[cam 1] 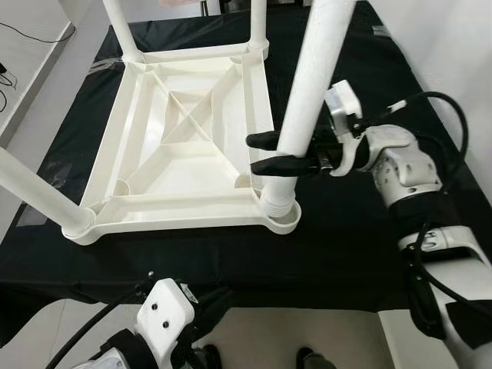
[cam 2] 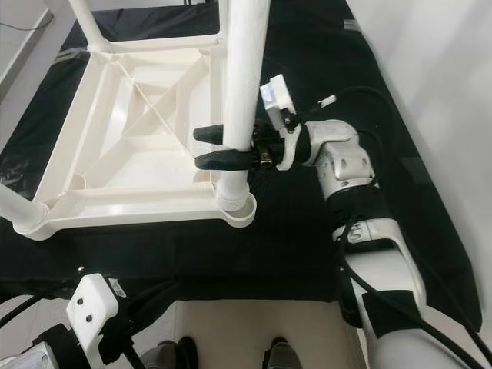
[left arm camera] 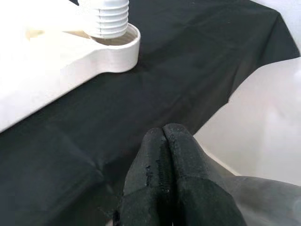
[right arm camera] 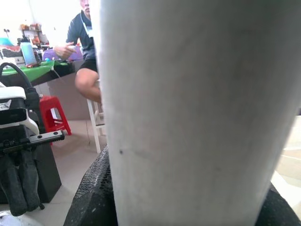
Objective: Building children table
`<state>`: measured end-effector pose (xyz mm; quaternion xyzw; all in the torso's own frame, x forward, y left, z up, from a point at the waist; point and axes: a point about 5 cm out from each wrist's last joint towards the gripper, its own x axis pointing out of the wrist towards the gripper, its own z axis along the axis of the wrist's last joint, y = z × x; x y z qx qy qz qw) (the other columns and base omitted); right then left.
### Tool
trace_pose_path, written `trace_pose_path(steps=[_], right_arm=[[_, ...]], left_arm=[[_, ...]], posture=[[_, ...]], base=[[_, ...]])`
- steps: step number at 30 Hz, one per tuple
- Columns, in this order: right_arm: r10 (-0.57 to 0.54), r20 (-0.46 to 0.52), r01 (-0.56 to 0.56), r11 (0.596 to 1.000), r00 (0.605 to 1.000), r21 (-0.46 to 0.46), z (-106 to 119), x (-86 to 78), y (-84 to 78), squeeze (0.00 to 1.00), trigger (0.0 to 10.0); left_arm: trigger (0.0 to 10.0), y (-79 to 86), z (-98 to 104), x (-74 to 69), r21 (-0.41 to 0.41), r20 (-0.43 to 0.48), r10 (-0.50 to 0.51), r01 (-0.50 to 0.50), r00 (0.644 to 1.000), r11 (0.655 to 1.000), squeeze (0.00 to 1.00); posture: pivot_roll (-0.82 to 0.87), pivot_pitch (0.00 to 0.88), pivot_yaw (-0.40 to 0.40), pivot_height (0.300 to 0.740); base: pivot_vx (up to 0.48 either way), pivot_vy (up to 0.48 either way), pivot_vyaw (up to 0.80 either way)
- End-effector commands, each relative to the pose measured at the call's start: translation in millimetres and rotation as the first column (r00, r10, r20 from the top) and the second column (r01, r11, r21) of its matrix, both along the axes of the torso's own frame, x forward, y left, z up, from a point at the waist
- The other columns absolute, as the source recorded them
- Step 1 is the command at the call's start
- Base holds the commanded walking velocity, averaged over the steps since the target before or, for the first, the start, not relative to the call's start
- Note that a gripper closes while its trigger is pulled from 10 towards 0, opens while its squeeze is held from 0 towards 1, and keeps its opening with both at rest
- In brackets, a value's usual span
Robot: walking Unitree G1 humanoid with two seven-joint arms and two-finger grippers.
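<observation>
The room is bright and evenly lit, and both head views are sharp. The white table top (cam 1: 184,146) glares, its ribs washed pale, against the black cloth (cam 1: 346,238), which swallows most shadow. In the left wrist view the tabletop corner (left arm camera: 56,61) is blown out to plain white, while the left gripper (left arm camera: 164,136) stays crisp. In the right wrist view the leg (right arm camera: 197,108) is close, grey and soft, and the background is overexposed.

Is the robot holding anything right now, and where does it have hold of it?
Yes. The right gripper clasps the white table leg low on its shaft, just above the threaded end at the tabletop's corner socket. The left gripper holds nothing.
</observation>
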<state>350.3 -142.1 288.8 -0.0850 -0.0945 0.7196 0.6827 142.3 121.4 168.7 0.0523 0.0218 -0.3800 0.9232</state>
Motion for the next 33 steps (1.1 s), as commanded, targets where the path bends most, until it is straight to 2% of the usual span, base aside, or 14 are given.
trace_pose_path(steps=[1,5,15,25,29,30,33], right_arm=[[-0.004,-0.031,0.003,1.000,1.000,-0.016,-9.7,-0.2,-4.7,0.00,10.0],[0.005,-0.031,-0.006,1.000,1.000,-0.028,-10.6,-1.5,-6.4,0.00,10.0],[0.127,-0.008,-0.127,0.985,0.992,-0.113,-13.5,-16.6,15.4,0.00,10.0],[0.157,-0.030,-0.160,0.969,0.987,-0.190,-18.3,-18.2,20.6,0.00,10.0],[0.180,-0.036,-0.184,0.953,0.983,-0.240,-19.3,-19.8,24.8,0.00,10.0],[0.205,-0.009,-0.198,0.929,0.979,-0.312,-19.8,-19.7,32.3,0.00,10.0],[0.222,0.002,-0.208,0.916,0.975,-0.343,-19.3,-20.4,35.9,0.00,10.0]], left_arm=[[10.0,2.3,-1.6,-3.8,0.023,-0.024,-0.009,0.010,1.000,1.000,0.00],[10.0,3.2,-0.8,-6.0,0.022,-0.031,-0.009,0.010,0.999,1.000,0.00],[10.0,1.1,1.5,-5.6,0.002,-0.046,-0.007,0.007,0.999,1.000,0.00],[10.0,-1.4,2.0,-1.5,-0.013,-0.040,-0.009,0.009,0.999,1.000,0.00],[10.0,-1.6,2.2,-0.2,-0.016,-0.040,-0.011,0.011,0.999,1.000,0.00],[10.0,-1.8,2.5,1.4,-0.018,-0.038,-0.013,0.012,0.999,1.000,0.00],[10.0,-1.8,2.6,2.2,-0.018,-0.036,-0.011,0.010,0.999,1.000,0.00]], posture=[[0.08,0.323,0.080,0.740],[0.08,0.323,0.081,0.740],[0.07,0.329,0.063,0.740],[0.06,0.326,0.050,0.740],[0.06,0.324,0.047,0.740],[0.06,0.322,0.039,0.740],[0.06,0.321,0.036,0.740]], base=[[0.000,0.000,0.00],[0.000,0.000,0.00],[0.000,0.000,0.00],[0.000,0.000,0.00],[0.000,0.000,0.00],[0.000,0.000,0.00],[0.000,0.000,0.00]])
